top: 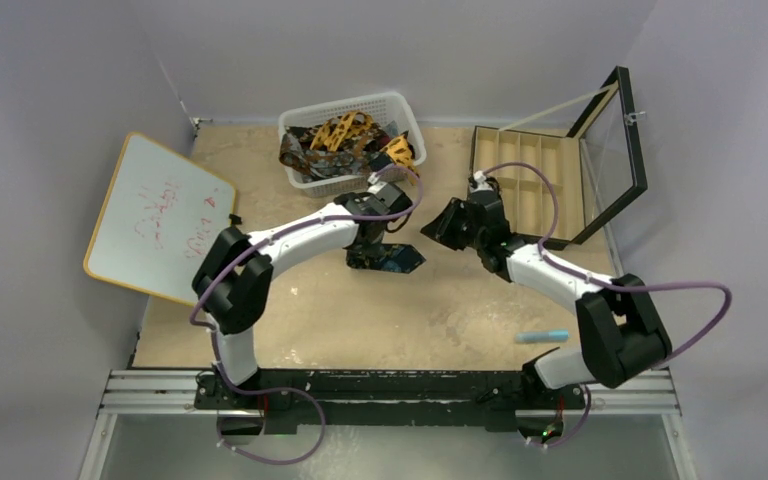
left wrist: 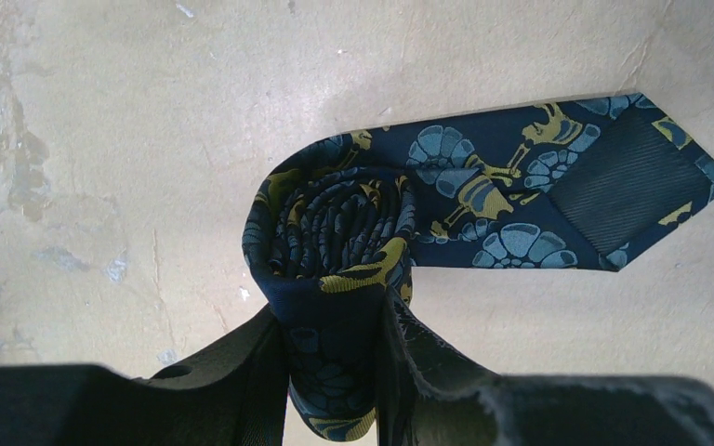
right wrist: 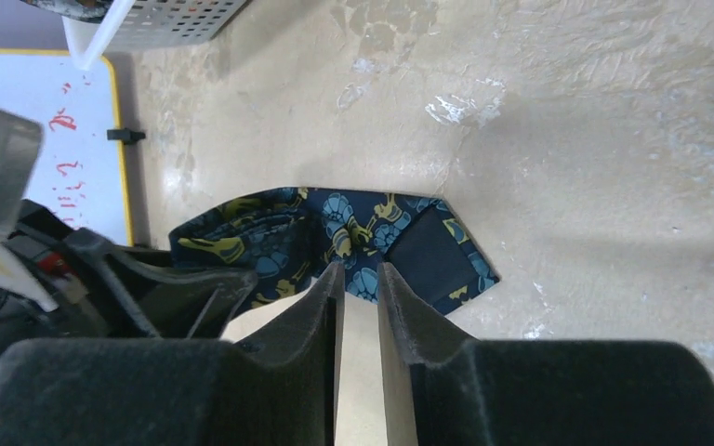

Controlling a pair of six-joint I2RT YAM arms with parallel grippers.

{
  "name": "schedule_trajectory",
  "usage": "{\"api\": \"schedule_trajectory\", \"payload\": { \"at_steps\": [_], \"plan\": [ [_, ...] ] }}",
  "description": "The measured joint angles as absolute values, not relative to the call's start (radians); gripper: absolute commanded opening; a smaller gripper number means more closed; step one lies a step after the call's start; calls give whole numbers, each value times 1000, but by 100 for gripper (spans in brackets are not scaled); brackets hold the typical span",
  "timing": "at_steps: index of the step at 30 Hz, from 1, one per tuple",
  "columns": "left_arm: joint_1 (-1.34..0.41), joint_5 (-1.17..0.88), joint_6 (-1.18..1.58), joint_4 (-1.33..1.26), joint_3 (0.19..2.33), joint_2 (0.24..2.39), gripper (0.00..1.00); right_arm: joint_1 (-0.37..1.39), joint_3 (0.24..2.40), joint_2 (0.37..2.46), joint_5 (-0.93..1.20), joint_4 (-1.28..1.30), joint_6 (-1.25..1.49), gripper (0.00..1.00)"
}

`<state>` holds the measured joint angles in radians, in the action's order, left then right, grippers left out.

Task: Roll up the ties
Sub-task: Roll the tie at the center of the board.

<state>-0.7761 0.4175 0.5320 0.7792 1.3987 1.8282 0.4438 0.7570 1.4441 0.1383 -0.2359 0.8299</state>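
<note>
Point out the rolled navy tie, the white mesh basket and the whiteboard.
navy tie (left wrist: pixel 335 228): left wrist view, centre of the rolled coil.
white mesh basket (top: pixel 345 103): top external view, far rim.
whiteboard (top: pixel 155 215): top external view, middle of the white face.

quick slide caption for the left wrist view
Left gripper clamps a rolled navy tie, its pointed end trailing flat on the table.

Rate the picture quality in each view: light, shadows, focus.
Top external: soft, even light, with only faint shadows on the table. Left wrist: the rolled navy tie is crisp and well lit; the left gripper's fingers clamping it are dark and soft. Right wrist: the right gripper's fingers loom dark and blurred, while the tie beyond them is sharp.
</note>
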Motion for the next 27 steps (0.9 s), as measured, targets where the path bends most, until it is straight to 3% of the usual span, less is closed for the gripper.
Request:
{"api": "schedule_trajectory", "payload": {
  "at_steps": [3,8,14,21,27],
  "plan": [
    [-816,476,569,831,1477,1895,26,444,738,1394,103,-218,830,24],
    [-857,526,621,893,1568,1987,51,441,704,1346,77,-204,831,27],
    [-870,477,642,881,1608,2016,64,431,651,1319,77,-202,838,29],
    [-831,233,624,730,1580,1991,66,410,599,1321,129,-205,838,35],
    [-752,95,625,629,1460,1870,68,403,600,1353,233,-264,830,50]
  ]
}}
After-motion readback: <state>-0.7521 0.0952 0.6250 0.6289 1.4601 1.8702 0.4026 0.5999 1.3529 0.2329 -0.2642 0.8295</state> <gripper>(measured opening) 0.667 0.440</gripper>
